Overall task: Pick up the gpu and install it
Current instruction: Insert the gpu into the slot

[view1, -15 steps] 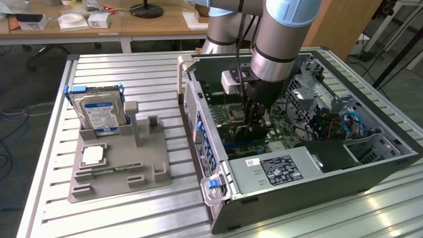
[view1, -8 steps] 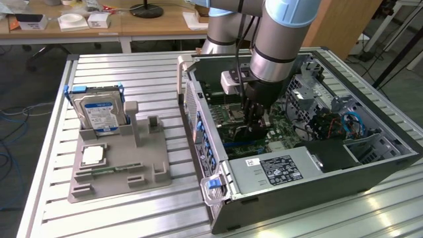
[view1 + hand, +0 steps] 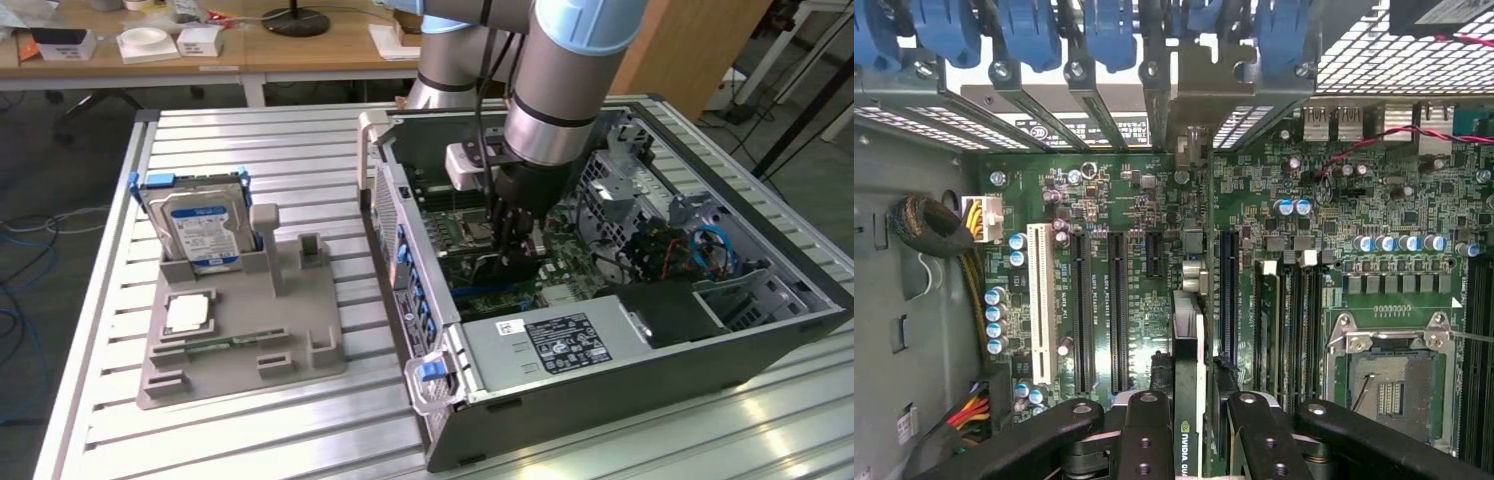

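The gpu (image 3: 1189, 400) stands edge-on between my fingers (image 3: 1144, 440), pinched by my hand (image 3: 1189, 435) above the motherboard (image 3: 1124, 250) slots inside the open computer case (image 3: 747, 330). The exterior view adds the tabletop (image 3: 267, 130) and hard drive (image 3: 200, 228) at its left.

I see even, bright room light from above; the ribbed metal table (image 3: 267, 420) throws soft glare near its front edge. The open computer case (image 3: 747, 340) is shadowed inside. My wrist view is sharp on the motherboard (image 3: 1134, 200), with mesh highlights blown white.

Claw (image 3: 1191, 425) gripping gpu (image 3: 1188, 350) over motherboard (image 3: 1274, 260)
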{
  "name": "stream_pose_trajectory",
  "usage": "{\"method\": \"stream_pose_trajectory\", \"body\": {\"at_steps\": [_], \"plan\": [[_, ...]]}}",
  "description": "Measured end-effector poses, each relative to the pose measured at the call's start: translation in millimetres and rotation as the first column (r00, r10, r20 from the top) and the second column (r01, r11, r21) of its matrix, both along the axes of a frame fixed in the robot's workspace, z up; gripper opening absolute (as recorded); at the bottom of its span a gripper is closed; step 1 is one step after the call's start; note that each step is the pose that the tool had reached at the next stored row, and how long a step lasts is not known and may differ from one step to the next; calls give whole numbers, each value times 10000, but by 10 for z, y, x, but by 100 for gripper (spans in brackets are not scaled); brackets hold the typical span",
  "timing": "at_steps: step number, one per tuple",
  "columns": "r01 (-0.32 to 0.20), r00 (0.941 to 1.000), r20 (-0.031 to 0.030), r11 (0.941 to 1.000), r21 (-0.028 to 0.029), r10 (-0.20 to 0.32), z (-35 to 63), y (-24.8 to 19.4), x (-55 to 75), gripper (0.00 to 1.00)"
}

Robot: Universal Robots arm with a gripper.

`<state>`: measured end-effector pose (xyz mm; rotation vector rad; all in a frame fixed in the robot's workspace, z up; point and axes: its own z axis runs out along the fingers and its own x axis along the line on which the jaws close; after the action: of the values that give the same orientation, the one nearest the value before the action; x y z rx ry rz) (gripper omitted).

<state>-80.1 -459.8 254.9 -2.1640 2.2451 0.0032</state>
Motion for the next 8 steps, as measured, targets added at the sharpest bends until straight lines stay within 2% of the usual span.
{"method": "stream_pose_trajectory", "body": {"at_steps": [4,8], "plan": [[-84,10000,-1,10000,-4,84,1,22,-13,26],[-95,10000,-2,10000,-1,95,1,23,-15,26]]}}
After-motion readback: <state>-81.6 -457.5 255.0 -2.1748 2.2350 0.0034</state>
